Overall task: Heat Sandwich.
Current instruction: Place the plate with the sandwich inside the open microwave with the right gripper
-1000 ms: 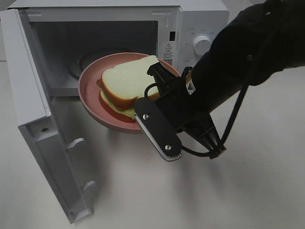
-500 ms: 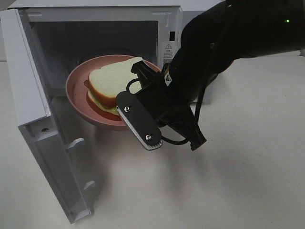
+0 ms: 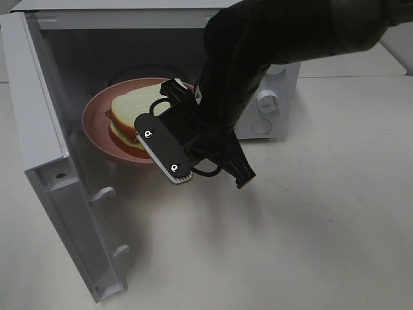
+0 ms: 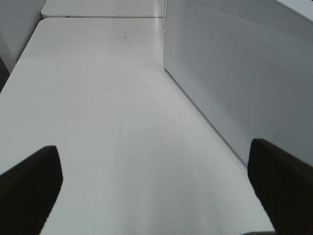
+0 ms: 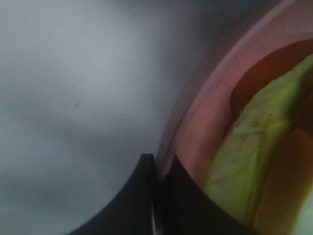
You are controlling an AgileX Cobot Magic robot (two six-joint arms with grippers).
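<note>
The sandwich [image 3: 129, 108], white bread with an orange-brown crust, lies on a round pink plate [image 3: 95, 126]. The plate hangs tilted at the mouth of the open microwave [image 3: 129, 51], partly inside the cavity. My right gripper [image 3: 158, 139] is shut on the plate's near rim. The right wrist view shows the closed fingertips [image 5: 157, 171] pinching the pink rim [image 5: 205, 127], with the pale green filling [image 5: 244, 161] beside them. My left gripper [image 4: 151, 149] stands open over bare table, holding nothing, next to the microwave's perforated side wall [image 4: 234, 73]. It is out of the high view.
The microwave door [image 3: 51, 148] swings wide open to the left, its latch hooks facing the table. The control knobs [image 3: 264, 100] peek out behind my right arm. White tabletop [image 3: 290, 245] spreads in front and to the right.
My right arm has carried the plate and sandwich leftwards and back, from in front of the opening to partly inside the cavity. The left gripper has not moved.
</note>
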